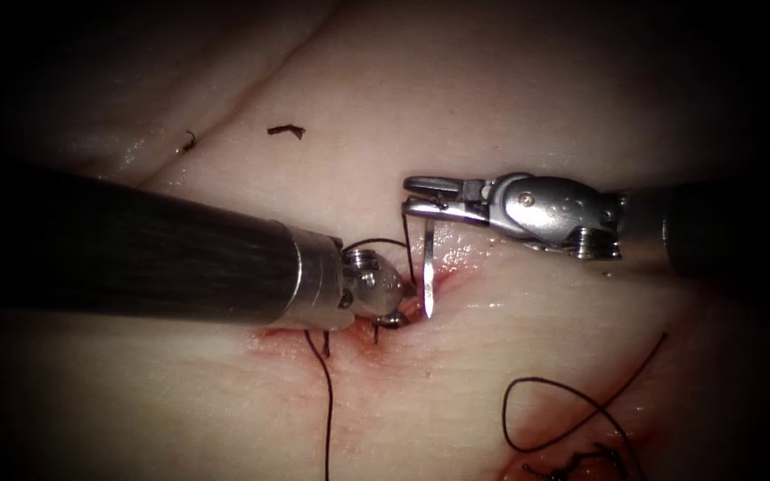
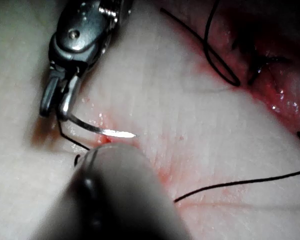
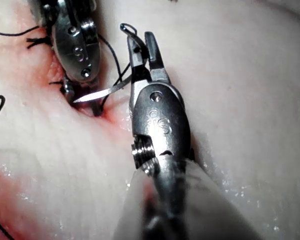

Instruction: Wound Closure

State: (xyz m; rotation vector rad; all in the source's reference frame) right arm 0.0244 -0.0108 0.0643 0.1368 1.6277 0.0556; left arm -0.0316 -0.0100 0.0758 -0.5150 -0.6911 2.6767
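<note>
Left tool (image 1: 391, 312) jaw tips buried at the cut (image 1: 421, 307), centre of frame; open or shut not readable, and any hold hidden. Thread (image 1: 328, 410) runs off the bottom edge. Needle (image 1: 428, 272) point against tissue (image 1: 510, 89): whether it enters, unclear. Lower-right knots (image 1: 581, 463) cut off.

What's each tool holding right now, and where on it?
The right tool grips the needle near its thread end, the point hanging free over the cut. What the left tool holds cannot be told; its tip sits down in the cut.
</note>
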